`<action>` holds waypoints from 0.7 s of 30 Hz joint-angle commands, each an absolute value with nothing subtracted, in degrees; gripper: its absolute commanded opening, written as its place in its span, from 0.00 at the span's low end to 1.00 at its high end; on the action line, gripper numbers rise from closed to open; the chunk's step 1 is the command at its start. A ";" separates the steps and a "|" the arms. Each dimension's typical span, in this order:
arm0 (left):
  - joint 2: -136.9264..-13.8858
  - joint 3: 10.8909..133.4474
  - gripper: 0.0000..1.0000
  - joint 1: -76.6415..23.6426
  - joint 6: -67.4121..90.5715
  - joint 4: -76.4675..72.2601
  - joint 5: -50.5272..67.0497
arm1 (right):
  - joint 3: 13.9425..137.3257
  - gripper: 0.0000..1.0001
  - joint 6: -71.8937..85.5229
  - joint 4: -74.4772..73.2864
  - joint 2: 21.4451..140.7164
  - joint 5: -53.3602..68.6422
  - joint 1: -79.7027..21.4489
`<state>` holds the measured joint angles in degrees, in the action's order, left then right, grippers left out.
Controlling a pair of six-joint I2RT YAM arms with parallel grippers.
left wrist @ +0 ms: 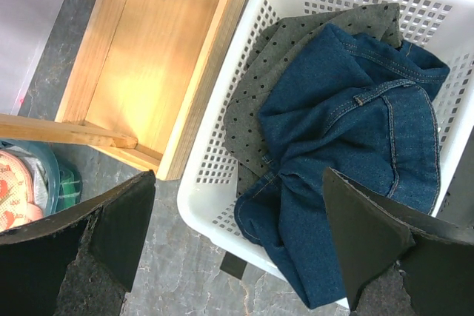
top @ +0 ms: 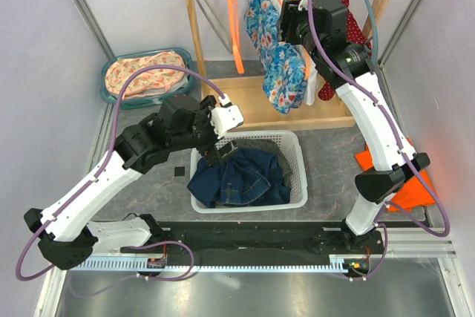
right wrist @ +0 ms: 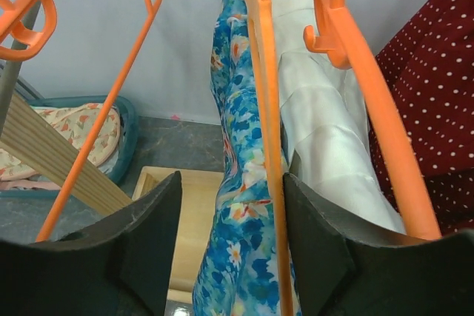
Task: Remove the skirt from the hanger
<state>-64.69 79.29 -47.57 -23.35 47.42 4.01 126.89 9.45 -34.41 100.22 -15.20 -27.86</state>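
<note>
Fig. Blue floral skirt [top: 276,72] hangs on orange hanger [right wrist: 266,109] from wooden rack [top: 297,114] rail, near centre. R gripper [right wrist: 231,183] up at rack rail, jaws wide, astride skirt & hanger. L gripper [left wrist: 238,175] in front of rack, above white basket [left wrist: 215,175], jaws wide, empty.

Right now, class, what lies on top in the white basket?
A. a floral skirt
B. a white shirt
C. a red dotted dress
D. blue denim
D: the left wrist view shows blue denim lying over a grey dotted cloth inside the basket.
</note>
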 commanded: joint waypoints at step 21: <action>-63.11 80.33 1.00 -47.11 -21.53 45.35 3.96 | 128.12 0.00 10.02 -31.47 100.28 -12.22 -27.86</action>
<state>-64.01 79.29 -47.31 -23.35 47.40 4.03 122.15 10.52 -34.76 101.16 -13.41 -27.59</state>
